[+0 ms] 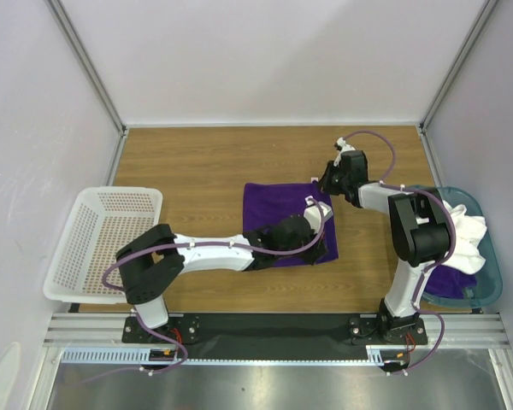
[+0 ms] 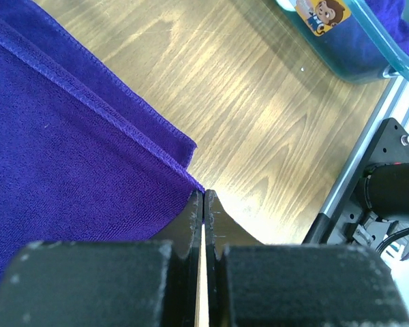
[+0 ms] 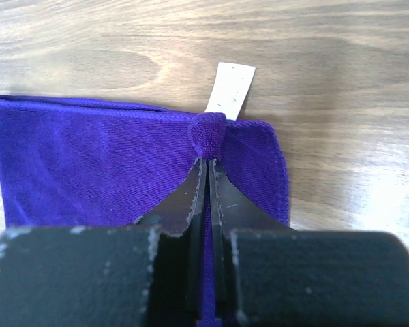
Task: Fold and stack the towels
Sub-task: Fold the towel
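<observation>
Left gripper (image 2: 204, 198) jaws are pressed together on the near right corner of the purple towel (image 1: 278, 205), which lies flat at mid-table (image 1: 197, 171). Right gripper (image 3: 209, 163) jaws are clamped on a bunched bit of its far right edge, just beside the white tag (image 3: 230, 88). White towel (image 1: 468, 235) sits in the teal bin (image 1: 493, 273), right side.

Wooden table (image 1: 197, 171) w/ purple towel (image 1: 269, 205) lying approx. centre. White mesh basket (image 1: 120, 191) sits at left edge, teal bin (image 1: 494, 273) at right edge, both apart from towel.
</observation>
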You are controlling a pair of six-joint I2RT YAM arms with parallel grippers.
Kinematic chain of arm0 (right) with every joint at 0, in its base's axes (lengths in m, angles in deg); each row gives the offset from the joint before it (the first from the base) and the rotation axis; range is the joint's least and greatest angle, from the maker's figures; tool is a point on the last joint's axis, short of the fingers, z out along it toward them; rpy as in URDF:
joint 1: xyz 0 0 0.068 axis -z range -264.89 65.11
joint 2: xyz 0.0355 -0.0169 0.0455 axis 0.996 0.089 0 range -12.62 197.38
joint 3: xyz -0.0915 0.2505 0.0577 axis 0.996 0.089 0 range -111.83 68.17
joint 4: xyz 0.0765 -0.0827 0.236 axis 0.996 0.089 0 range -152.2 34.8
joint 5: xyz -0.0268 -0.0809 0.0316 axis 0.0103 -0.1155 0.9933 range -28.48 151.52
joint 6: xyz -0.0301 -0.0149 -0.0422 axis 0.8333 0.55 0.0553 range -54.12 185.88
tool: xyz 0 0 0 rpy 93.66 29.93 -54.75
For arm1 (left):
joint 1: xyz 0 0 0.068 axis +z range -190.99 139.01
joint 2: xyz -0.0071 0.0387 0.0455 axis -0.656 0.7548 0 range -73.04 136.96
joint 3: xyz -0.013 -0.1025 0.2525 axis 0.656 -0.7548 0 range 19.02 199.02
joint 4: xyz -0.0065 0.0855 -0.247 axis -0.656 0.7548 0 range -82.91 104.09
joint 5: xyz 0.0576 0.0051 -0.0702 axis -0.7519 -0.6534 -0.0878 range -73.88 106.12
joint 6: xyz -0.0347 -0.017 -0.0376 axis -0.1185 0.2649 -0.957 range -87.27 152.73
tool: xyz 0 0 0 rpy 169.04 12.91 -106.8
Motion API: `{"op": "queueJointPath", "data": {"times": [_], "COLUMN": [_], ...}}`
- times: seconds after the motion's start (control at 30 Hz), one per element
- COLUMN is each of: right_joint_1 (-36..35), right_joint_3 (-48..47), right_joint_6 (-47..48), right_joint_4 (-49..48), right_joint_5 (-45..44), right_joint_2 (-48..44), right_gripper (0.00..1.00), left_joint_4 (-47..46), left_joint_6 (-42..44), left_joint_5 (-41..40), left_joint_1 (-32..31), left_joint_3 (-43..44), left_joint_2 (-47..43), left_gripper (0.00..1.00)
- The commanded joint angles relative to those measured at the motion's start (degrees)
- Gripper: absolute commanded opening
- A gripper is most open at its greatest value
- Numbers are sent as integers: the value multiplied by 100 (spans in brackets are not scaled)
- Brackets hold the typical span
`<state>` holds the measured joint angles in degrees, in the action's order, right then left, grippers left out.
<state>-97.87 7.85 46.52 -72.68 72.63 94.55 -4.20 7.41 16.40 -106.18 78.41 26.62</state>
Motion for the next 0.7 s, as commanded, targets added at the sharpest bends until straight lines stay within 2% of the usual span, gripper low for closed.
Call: {"op": "queueJointPath", "data": {"times": [0.0, 0.67], "right_joint_1": [102, 251], "right_joint_3": [20, 239], "right_joint_6": [107, -60], "right_joint_4": [-297, -578], "right_joint_5": [-320, -215], "right_joint_2": [-65, -197], "right_gripper": [0, 0], "left_joint_4": [-93, 153], "left_joint_6": [89, 36], "left_joint_5": [447, 509], "left_joint_1": [-117, -117], "left_joint_3": [301, 573], "left_joint_2": [62, 432], "left_gripper": [1, 0]}}
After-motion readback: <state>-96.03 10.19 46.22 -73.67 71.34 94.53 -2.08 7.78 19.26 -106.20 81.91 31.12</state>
